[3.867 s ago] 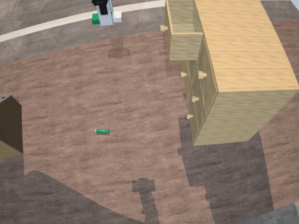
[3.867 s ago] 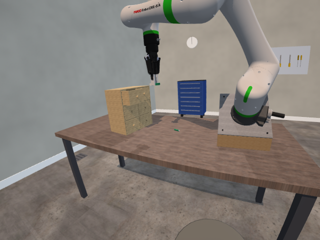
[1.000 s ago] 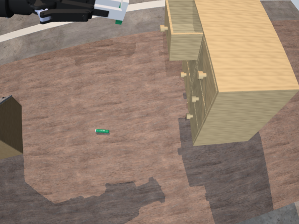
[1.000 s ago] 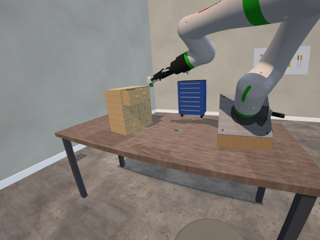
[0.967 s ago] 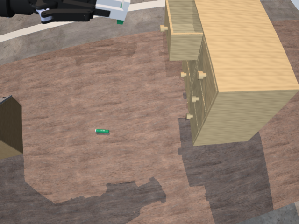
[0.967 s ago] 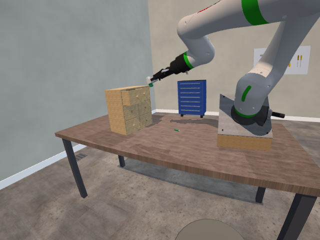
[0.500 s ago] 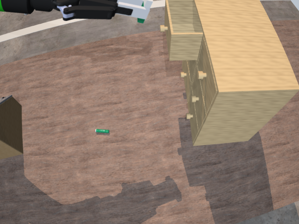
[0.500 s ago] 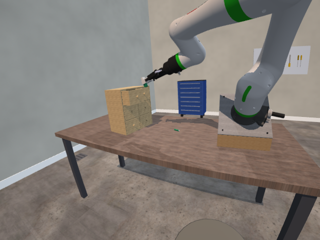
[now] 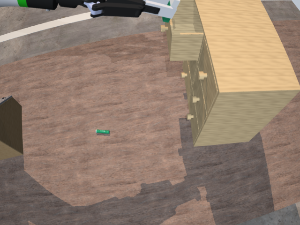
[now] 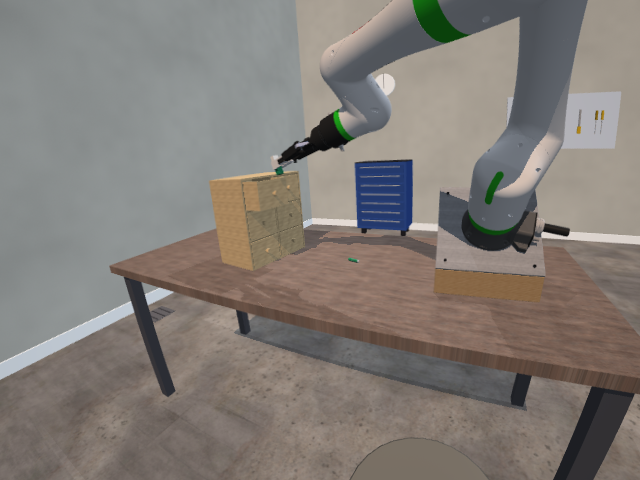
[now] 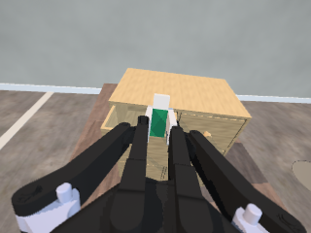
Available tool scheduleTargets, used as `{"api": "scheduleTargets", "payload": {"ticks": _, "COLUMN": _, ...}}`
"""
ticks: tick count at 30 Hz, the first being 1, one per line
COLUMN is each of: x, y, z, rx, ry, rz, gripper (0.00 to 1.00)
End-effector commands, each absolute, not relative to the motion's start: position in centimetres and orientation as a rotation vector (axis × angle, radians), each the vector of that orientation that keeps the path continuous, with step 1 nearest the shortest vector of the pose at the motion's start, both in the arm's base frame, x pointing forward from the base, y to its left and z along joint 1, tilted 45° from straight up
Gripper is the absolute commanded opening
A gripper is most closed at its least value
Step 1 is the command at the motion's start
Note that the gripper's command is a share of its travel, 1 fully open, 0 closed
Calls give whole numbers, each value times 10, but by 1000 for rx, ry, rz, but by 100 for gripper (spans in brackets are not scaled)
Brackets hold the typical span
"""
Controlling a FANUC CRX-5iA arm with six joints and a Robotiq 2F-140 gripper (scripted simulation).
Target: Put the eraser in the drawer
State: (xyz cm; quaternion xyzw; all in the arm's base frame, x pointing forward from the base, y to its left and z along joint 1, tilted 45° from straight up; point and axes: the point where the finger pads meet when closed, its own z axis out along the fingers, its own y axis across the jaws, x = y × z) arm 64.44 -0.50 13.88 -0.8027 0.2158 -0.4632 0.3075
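Note:
My gripper [image 11: 159, 115] is shut on the eraser [image 11: 158, 118], a small block with a green sleeve and a white end. It also shows at the fingertips in the top view [image 9: 167, 17] and the exterior view [image 10: 278, 168]. The small wooden chest [image 9: 232, 72] stands on the table with its top-left drawer [image 9: 185, 36] pulled out. The eraser hangs just above the open drawer's front edge. In the exterior view the chest [image 10: 256, 220] shows its open drawer [image 10: 266, 191] under the gripper [image 10: 279, 164]. The other drawers look pushed in.
A small green cylinder [image 9: 102, 131] lies on the table, away from the chest; it also shows in the exterior view [image 10: 353, 260]. The robot's base block [image 10: 488, 258] stands on the table's right side. A blue cabinet [image 10: 383, 195] stands behind the table.

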Motion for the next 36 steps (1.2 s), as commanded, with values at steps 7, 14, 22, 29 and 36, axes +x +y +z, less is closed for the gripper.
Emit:
{"api": "scheduleTargets", "payload": {"ticks": 7, "x": 672, "y": -4, "z": 135, "rx": -2122, "ry": 571, "rz": -1226, "gripper": 11}}
{"api": "scheduleTargets", "payload": {"ticks": 14, "x": 679, "y": -3, "z": 133, "rx": -2122, "ry": 571, "rz": -1226, "gripper": 11}}
{"api": "scheduleTargets", "payload": {"ticks": 22, "x": 682, "y": -3, "z": 133, "rx": -2122, "ry": 571, "rz": -1226, "gripper": 11}}
{"api": "scheduleTargets", "payload": {"ticks": 29, "x": 682, "y": -3, "z": 133, "rx": -2122, "ry": 571, "rz": -1226, "gripper": 11}}
{"api": "scheduleTargets", "payload": {"ticks": 36, "x": 682, "y": -3, "z": 133, "rx": -2122, "ry": 571, "rz": -1226, "gripper": 11}}
